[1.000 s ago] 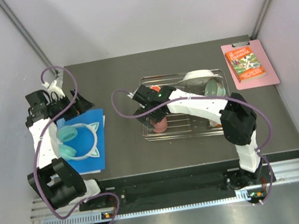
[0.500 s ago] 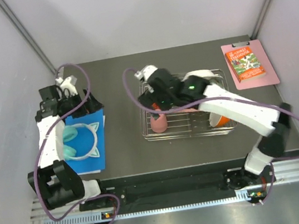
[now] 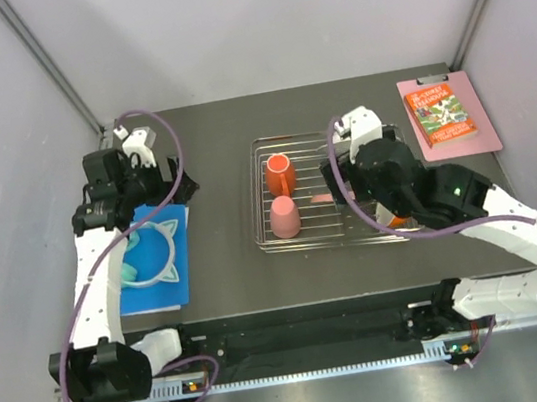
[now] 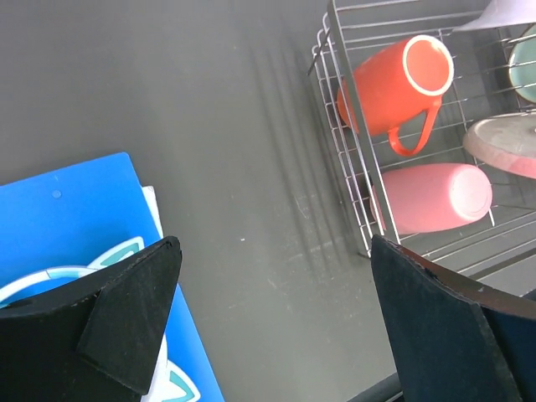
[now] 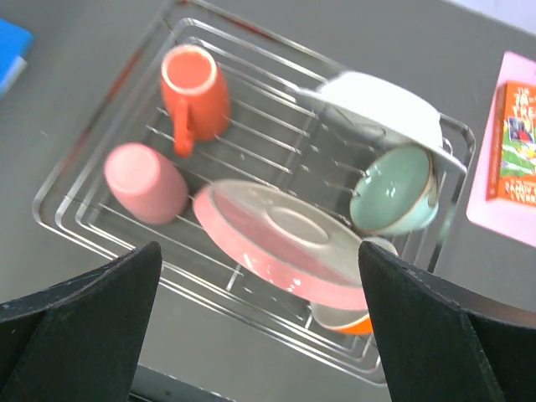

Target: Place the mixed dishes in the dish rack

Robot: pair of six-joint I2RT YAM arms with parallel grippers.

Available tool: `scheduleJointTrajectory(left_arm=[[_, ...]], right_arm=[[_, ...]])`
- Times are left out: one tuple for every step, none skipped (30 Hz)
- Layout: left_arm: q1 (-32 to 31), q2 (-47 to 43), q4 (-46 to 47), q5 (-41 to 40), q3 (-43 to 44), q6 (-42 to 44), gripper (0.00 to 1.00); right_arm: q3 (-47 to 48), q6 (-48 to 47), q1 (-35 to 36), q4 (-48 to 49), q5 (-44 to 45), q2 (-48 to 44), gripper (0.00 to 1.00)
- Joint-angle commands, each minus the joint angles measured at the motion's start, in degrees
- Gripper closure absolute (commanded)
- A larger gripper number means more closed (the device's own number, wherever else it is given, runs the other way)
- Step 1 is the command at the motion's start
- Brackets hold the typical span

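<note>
The orange cup [image 5: 194,88] and pink cup [image 5: 144,182] lie at the 9 o'clock end of the dish rack [image 3: 325,242]. The left fingers [image 4: 126,327] and right fingers [image 5: 92,327] are spread, holding nothing. The pink-and-cream plate [image 5: 285,243] leans loosely over the orange bowl [image 5: 347,322], so a low sweep by the right fingers could topple it.

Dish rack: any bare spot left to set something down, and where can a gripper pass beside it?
In the chrome wire dish rack, bare bars lie between the orange handled cup and the pale white plate, beyond the pink-and-cream plate. Its right end is crowded: mint-green bowl, orange bowl. Beside it, open grey tabletop runs between rack and blue flat book.
</note>
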Motion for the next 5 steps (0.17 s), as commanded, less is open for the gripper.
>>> scheduleJointTrajectory(left_arm=[[-0.37,-3.04,2.26,-0.96,-0.8,0.34,0.01],[-0.37,-3.3,2.26,-0.96,-1.33,0.25,0.01],[-0.46,-3.48,2.26,-1.05,-1.5,0.17,0.01],[-0.37,-3.65,2.26,-1.22,-1.59,0.25,0.01],[-0.37,-3.83,2.35,-1.4,-2.03,0.17,0.01]], right_arm=[[-1.51,0.63,0.35,1.17,4.07,-1.95,0.0],[-1.69,0.63,0.35,1.08,4.08,-2.12,0.0],[-1.69,0.63,0.35,1.0,4.51,-2.13,0.0],[-1.51,0.71,0.35,0.65,4.52,-2.39,0.0],[-1.6,0.89,0.35,0.73,4.6,-2.65,0.0]])
